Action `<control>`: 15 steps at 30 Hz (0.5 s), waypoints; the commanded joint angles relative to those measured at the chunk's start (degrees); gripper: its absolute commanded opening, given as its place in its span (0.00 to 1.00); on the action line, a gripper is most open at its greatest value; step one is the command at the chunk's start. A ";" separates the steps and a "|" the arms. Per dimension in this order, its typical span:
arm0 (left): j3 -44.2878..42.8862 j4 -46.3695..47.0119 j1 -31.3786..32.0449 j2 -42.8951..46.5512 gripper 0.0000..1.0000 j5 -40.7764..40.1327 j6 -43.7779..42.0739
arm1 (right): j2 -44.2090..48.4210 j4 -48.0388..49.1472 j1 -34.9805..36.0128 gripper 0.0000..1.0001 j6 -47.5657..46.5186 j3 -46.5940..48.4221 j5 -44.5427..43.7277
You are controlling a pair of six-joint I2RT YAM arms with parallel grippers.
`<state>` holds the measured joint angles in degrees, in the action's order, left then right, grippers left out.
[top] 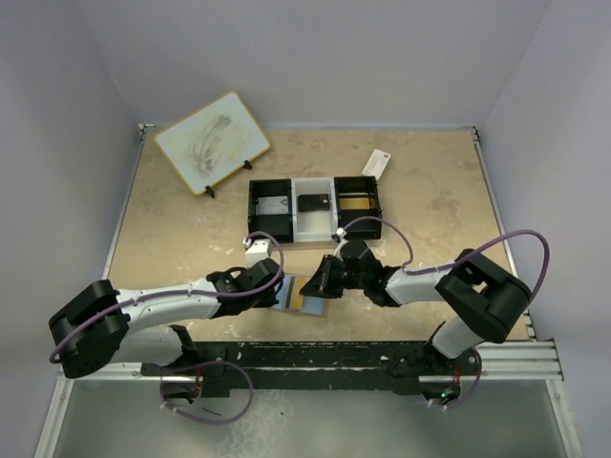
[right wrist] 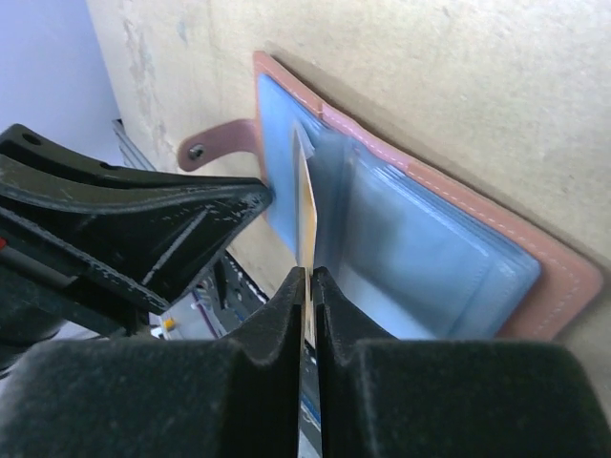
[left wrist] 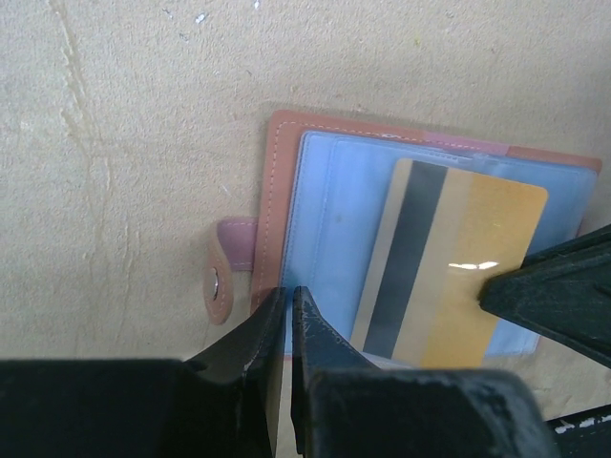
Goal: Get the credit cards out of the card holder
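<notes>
The card holder [left wrist: 286, 162] lies open on the table, salmon leather with bluish clear pockets, its snap strap [left wrist: 221, 277] sticking out to one side. A gold credit card [left wrist: 458, 286] with a dark stripe stands partly out of a pocket. My right gripper [right wrist: 310, 277] is shut on that card's edge [right wrist: 307, 215], seen edge-on between the jaws. My left gripper [left wrist: 287, 294] is shut, its tips down on the holder's edge beside the strap; I see nothing between them. From above, both grippers [top: 280, 291] [top: 318, 283] meet over the holder [top: 292, 298] near the table's front.
A black-and-white three-compartment tray [top: 315, 229] sits behind the holder with a card in each section. A white packet with a red end [top: 376, 164] lies at the back right. A framed white board [top: 212, 141] leans at the back left.
</notes>
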<state>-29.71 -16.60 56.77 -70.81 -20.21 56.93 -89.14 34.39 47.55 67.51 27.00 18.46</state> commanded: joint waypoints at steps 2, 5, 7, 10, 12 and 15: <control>-1.60 -0.70 0.11 0.89 0.03 -1.49 -0.41 | 1.39 -2.65 -0.47 0.10 -1.72 -0.86 -0.10; -2.43 -1.25 0.08 1.44 0.04 -1.83 -0.59 | 1.41 -3.51 -0.82 0.10 -2.04 -0.75 -0.68; -3.26 -1.87 0.09 1.94 0.05 -2.09 -0.65 | 1.51 -3.54 -1.11 0.10 -1.95 -0.90 -0.88; -4.83 -2.32 0.12 3.12 0.10 -2.21 -0.97 | 1.45 -3.50 -1.40 0.11 -2.02 -0.86 -0.88; -6.18 -2.02 0.07 3.54 0.12 -1.93 -1.62 | 1.20 -2.86 -1.41 0.11 -2.11 -0.80 -0.62; -8.08 0.02 0.09 3.07 0.15 -0.10 -3.29 | 0.46 -0.15 -1.41 0.19 -1.95 -0.92 0.16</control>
<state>-33.50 -19.18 56.77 -68.77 -20.97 56.10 -88.79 31.00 46.41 66.39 26.13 18.57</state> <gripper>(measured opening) 0.130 0.149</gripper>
